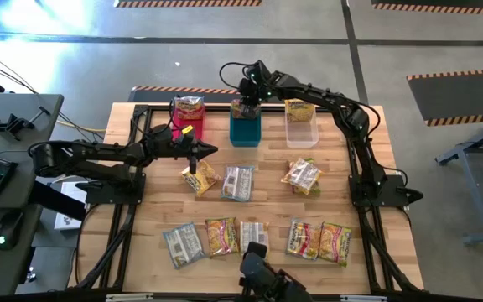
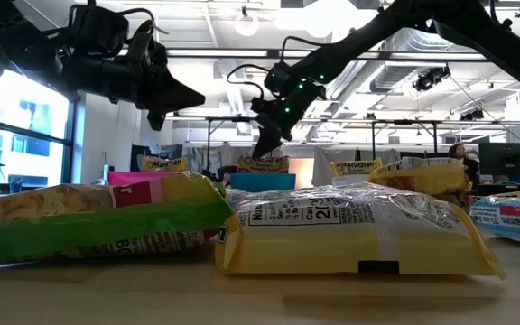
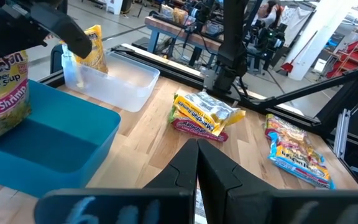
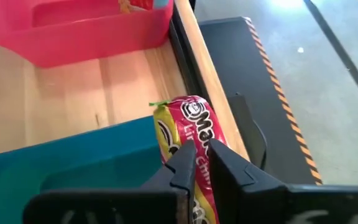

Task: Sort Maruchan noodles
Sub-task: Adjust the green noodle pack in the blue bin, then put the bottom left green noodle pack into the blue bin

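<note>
The right pincer (image 4: 196, 163) hovers near a yellow-and-red noodle packet (image 4: 188, 134) in the blue bin (image 1: 245, 131), top centre of the overhead frame.

Its fingers are clear of the packet's upper edge, and the packet stands on end against the bin's far rim. The pink bin (image 1: 186, 122) to the left and the clear bin (image 1: 301, 130) to the right each hold a packet. The left pincer (image 1: 210, 151), pressed together and empty, hovers left of centre above a yellow loose packet (image 1: 199, 178). About ten more Maruchan noodles lie flat across the wooden surface (image 1: 262, 193), middle and lower frame. The packets look light, crinkly and slick, with a brittle block inside; a sealed edge or corner seems the safest hold.
</note>
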You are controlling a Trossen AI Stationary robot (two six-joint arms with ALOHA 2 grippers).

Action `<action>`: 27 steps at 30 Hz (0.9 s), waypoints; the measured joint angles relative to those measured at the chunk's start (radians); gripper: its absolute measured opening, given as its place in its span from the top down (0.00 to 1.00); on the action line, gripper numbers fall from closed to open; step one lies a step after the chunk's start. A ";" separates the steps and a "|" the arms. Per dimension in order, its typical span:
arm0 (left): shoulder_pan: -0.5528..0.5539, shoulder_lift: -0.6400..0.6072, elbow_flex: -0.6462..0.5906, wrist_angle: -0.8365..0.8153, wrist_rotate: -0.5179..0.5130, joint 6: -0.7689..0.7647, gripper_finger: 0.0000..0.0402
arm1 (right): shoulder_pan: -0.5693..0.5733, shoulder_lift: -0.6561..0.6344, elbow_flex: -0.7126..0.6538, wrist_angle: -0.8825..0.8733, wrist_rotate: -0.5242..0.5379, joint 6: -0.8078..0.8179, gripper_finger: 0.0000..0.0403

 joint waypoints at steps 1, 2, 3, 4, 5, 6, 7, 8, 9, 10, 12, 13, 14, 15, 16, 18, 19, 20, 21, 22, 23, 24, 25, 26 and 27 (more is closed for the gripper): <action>0.000 0.000 0.000 0.000 0.000 0.000 1.00 | 0.001 0.002 0.000 0.001 -0.004 0.005 0.94; 0.000 0.000 0.000 0.000 0.000 0.000 1.00 | 0.002 0.003 0.000 -0.001 -0.007 0.011 0.94; 0.000 0.000 0.000 0.000 0.000 0.000 1.00 | 0.002 0.004 0.000 -0.001 -0.009 0.013 0.95; 0.000 0.000 0.000 -0.001 -0.001 0.000 1.00 | 0.002 0.005 0.000 -0.001 -0.009 0.017 0.96; 0.000 0.000 0.000 -0.002 -0.001 0.000 1.00 | 0.002 0.007 0.000 0.004 -0.010 0.020 0.96; 0.000 0.000 0.000 -0.004 -0.001 0.000 1.00 | 0.003 0.009 0.000 0.008 -0.010 0.023 0.96; 0.000 0.000 0.000 -0.004 -0.001 0.000 1.00 | 0.004 0.010 0.000 0.010 -0.010 0.023 0.96; 0.000 0.000 0.000 -0.004 -0.002 0.000 1.00 | 0.004 0.010 0.000 0.011 -0.010 0.023 0.96; 0.000 0.000 0.000 -0.005 -0.002 0.000 1.00 | 0.004 0.010 0.000 0.013 -0.010 0.021 0.96; 0.000 0.000 0.000 -0.006 -0.002 0.001 1.00 | 0.005 0.010 0.000 0.015 -0.007 0.018 0.96; 0.000 0.000 0.000 -0.006 -0.002 0.001 1.00 | 0.006 0.006 0.000 0.016 0.002 0.002 0.96; 0.000 0.000 0.000 -0.006 -0.002 0.003 1.00 | 0.007 0.001 0.000 0.017 0.010 -0.005 0.95; 0.000 0.000 0.000 -0.007 -0.002 0.007 1.00 | 0.008 -0.007 0.000 0.017 0.013 -0.007 0.95; 0.000 0.000 0.000 -0.009 -0.002 0.007 1.00 | 0.008 -0.018 0.000 0.017 0.014 -0.008 0.95; 0.000 0.000 0.000 -0.010 -0.002 0.007 1.00 | 0.010 -0.032 0.000 0.017 0.013 -0.009 0.96; 0.000 0.000 0.000 -0.010 -0.002 0.009 1.00 | 0.016 -0.057 0.000 0.002 0.020 -0.016 0.97; 0.000 0.000 0.000 -0.010 -0.002 0.010 1.00 | 0.019 -0.070 0.000 -0.011 0.025 -0.025 0.99; 0.000 0.000 0.000 -0.010 -0.002 0.014 1.00 | 0.025 -0.082 0.000 -0.026 0.031 -0.035 0.99; 0.000 0.000 0.000 -0.010 -0.002 0.020 1.00 | 0.033 -0.096 0.000 -0.032 0.048 -0.044 1.00; 0.000 0.000 0.000 -0.010 -0.002 0.030 1.00 | 0.041 -0.114 0.000 -0.037 0.062 -0.049 1.00; -0.001 0.000 0.000 -0.010 -0.004 0.037 1.00 | 0.052 -0.134 0.000 -0.046 0.088 -0.058 1.00; -0.002 0.000 0.000 -0.009 -0.006 0.044 1.00 | 0.061 -0.155 0.000 -0.057 0.118 -0.069 1.00; -0.005 0.000 0.000 -0.007 -0.007 0.051 1.00 | 0.070 -0.174 0.001 -0.075 0.142 -0.088 1.00; -0.008 0.000 0.000 -0.003 -0.007 0.057 1.00 | 0.082 -0.191 0.002 -0.097 0.165 -0.106 1.00; -0.013 0.000 0.000 0.001 -0.007 0.063 1.00 | 0.089 -0.206 0.002 -0.123 0.177 -0.108 1.00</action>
